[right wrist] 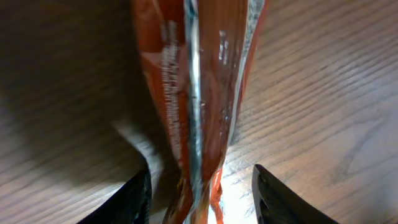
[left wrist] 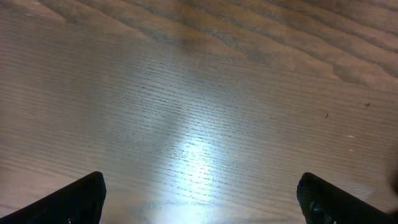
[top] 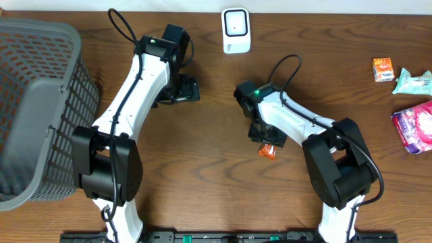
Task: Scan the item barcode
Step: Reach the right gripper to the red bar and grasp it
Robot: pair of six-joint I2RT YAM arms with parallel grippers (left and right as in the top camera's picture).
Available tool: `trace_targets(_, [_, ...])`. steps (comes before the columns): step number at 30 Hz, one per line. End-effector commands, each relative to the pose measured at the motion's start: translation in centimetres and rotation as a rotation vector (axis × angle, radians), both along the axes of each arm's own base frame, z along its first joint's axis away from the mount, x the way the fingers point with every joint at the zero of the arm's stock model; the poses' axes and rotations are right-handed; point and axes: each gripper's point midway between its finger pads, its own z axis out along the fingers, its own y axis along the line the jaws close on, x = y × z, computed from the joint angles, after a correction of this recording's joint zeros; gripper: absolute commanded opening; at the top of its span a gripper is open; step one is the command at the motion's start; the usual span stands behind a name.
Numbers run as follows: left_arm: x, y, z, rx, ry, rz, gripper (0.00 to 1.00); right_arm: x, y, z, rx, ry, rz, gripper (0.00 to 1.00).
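Progress is early, by my reading: nothing has reached the scanner yet. At the far left stands a grey basket (top: 34,108), and nothing shows inside it from the overhead view. Just right of it, the left gripper (top: 183,89) hangs over bare table (top: 202,175). Its wrist view shows its fingers (left wrist: 81,199) spread wide with only wood grain between them, so it holds nothing.

Further right, at the far edge of the table, sits the white scanner (top: 236,30), well apart from both grippers.

Right of centre and nearer, the right gripper (top: 268,139) is down at the orange packet (top: 267,151), which lies on the wood and is the item being fetched. In the right wrist view the orange packet (right wrist: 193,93) runs straight between the two fingers (right wrist: 273,199). They are partly spread, one on each side of it. A strip of lit wood shows between the packet and the right-hand finger, so I judge it bracketed but not yet pinched.

At the far right lie an orange box (top: 383,69), a mint pouch (top: 412,81) and a pink pack (top: 415,128), all untouched.

What remains is nearly everything — clamping the packet, lifting it, carrying it left and far to the scanner, and turning its barcode to the window. No barcode can be made out.
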Motion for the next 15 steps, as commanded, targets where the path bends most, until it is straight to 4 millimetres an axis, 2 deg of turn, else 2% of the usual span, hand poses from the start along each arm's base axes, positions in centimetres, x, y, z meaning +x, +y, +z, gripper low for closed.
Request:
trace_targets(1, [-0.3, 0.4, -0.6, 0.019, 0.021, 0.006, 0.98, -0.4, -0.7, -0.5, -0.034, -0.012, -0.002, 0.47])
trace_targets(3, [-0.3, 0.4, -0.6, 0.019, 0.021, 0.006, 0.98, -0.6, -0.8, -0.9, -0.034, -0.009, 0.005, 0.44])
trace_targets(4, [-0.3, 0.4, -0.6, 0.019, 0.021, 0.006, 0.98, -0.8, -0.9, -1.0, -0.037, -0.003, 0.005, 0.37])
trace_targets(6, [-0.3, 0.4, -0.6, 0.019, 0.021, 0.006, 0.98, -1.1, -0.9, -1.0, -0.036, 0.006, 0.005, 0.01])
trace_targets(11, [-0.3, 0.4, -0.6, 0.019, 0.021, 0.006, 0.98, -0.8, 0.7, -0.8, 0.067, 0.064, 0.115, 0.01])
trace_targets(15, [-0.3, 0.4, -0.6, 0.019, 0.021, 0.006, 0.98, -0.2, 3.7, 0.2, 0.278, 0.124, 0.25, 0.01])
